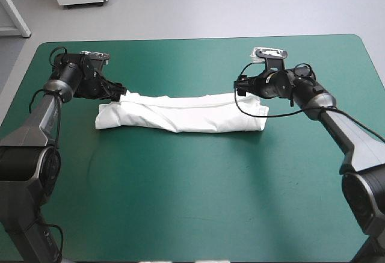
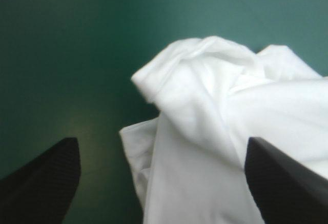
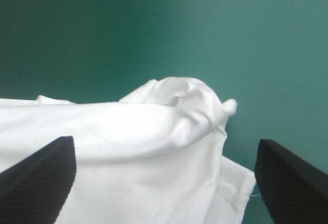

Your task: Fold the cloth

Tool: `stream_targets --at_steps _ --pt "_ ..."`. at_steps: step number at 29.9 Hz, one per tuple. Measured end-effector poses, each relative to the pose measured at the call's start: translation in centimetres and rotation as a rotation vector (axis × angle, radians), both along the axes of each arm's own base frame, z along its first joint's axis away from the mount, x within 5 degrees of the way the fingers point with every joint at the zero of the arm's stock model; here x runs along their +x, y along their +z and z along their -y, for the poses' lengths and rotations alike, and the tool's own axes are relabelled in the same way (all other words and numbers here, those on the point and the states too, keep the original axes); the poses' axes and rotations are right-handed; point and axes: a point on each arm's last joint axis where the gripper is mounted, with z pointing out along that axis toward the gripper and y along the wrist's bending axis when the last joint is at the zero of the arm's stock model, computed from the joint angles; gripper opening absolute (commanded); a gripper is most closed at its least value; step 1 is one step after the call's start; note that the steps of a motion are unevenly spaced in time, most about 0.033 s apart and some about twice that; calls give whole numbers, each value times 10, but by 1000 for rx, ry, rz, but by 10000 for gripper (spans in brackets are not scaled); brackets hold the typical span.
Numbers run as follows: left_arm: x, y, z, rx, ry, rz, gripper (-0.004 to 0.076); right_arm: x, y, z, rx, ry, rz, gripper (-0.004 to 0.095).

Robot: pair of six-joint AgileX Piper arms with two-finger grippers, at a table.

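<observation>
The white T-shirt (image 1: 180, 114) lies as a long folded band across the middle of the teal-green table, running left to right. My left gripper (image 1: 117, 91) hovers above the band's far left corner, open, and its black fingers (image 2: 43, 180) stand wide apart with a bunched end of the T-shirt (image 2: 215, 131) ahead between them. At the band's far right corner my right gripper (image 1: 239, 86) is also open. Its fingers (image 3: 38, 175) are spread on either side of a rumpled fold of the T-shirt (image 3: 154, 142).
Bare teal-green cover (image 1: 198, 197) stretches from the T-shirt to the table's near edge, and a narrower strip (image 1: 180, 58) lies beyond it toward the far edge.
</observation>
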Motion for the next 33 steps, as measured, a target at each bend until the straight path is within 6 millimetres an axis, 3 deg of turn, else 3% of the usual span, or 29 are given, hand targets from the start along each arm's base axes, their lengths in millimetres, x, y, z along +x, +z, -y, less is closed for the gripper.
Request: stream_targets --at_steps 3,6,10,15,20,24,29,33 --pt "-3 22 -5 39 43 25 639 -12 26 3 15 2 51 913" --pt "-12 48 -6 24 69 65 568 -26 46 8 6 15 75 913" --pt "-25 68 6 -104 37 73 328 -38 48 12 -49 34 11 913" --pt "-29 60 45 -207 -64 26 -10 -46 28 16 -104 44 -91 913" --pt "-29 36 87 -217 -171 -1 -9 -52 10 17 -112 46 -162 913" --pt "-26 20 112 -255 -216 -6 -9 -52 7 20 -51 42 -190 913" --pt "-23 0 133 -282 -247 -37 -9 -46 6 40 73 18 -218 913" --pt "-22 -18 149 -271 -281 -73 -9 -37 -7 56 133 3 -273 913"
